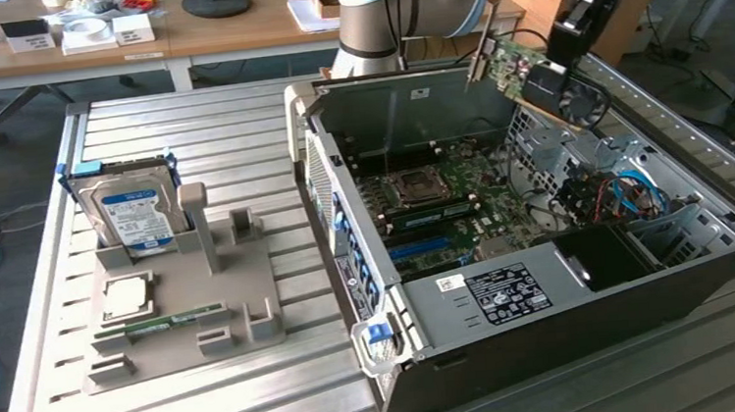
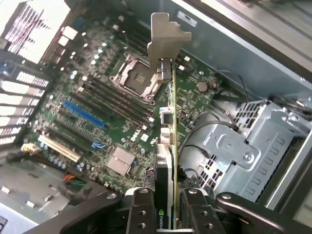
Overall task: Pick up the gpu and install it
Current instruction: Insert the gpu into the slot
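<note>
Presently: gpu (image 2: 166, 161), clamped edge-on in the claw (image 2: 168, 213). Long axis runs straight out from the claw, silver bracket (image 2: 165, 36) at the far end. Location: aloft over the open computer case (image 1: 511, 352) on the bench (image 1: 203, 120), apart from the motherboard (image 2: 97, 131); blue slot (image 2: 84, 114) lies to one side of the card's line.

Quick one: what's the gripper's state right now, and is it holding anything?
Gripper: closed on the gpu, holding it edge-on above the motherboard inside the open computer case.
</note>
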Controlling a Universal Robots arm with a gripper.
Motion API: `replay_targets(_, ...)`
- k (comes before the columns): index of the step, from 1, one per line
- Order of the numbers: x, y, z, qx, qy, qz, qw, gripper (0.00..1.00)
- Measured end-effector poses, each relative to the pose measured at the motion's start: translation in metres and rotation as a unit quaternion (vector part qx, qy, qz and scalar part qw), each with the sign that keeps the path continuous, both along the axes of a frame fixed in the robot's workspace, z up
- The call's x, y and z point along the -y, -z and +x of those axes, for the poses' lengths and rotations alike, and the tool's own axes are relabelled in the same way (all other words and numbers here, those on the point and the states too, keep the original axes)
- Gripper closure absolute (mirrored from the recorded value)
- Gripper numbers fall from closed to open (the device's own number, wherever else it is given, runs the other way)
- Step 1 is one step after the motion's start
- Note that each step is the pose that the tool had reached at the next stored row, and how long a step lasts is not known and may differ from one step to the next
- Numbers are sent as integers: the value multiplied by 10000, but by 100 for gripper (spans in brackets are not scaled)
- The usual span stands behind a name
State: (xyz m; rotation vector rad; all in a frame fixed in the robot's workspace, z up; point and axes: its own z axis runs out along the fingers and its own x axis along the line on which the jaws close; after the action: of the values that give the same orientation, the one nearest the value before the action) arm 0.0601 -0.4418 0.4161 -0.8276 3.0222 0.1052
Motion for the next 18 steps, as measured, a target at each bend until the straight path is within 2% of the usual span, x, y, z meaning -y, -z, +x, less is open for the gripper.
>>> replay_targets(5,0,1,0,0,-362,1,9993,73)
replay_targets(10,0,1,0,0,-728,1,9973,73)
replay_targets(14,0,1,0,0,-1015,1,9948,73)
replay_targets(18,0,1,0,0,-1352,1,9908,73)
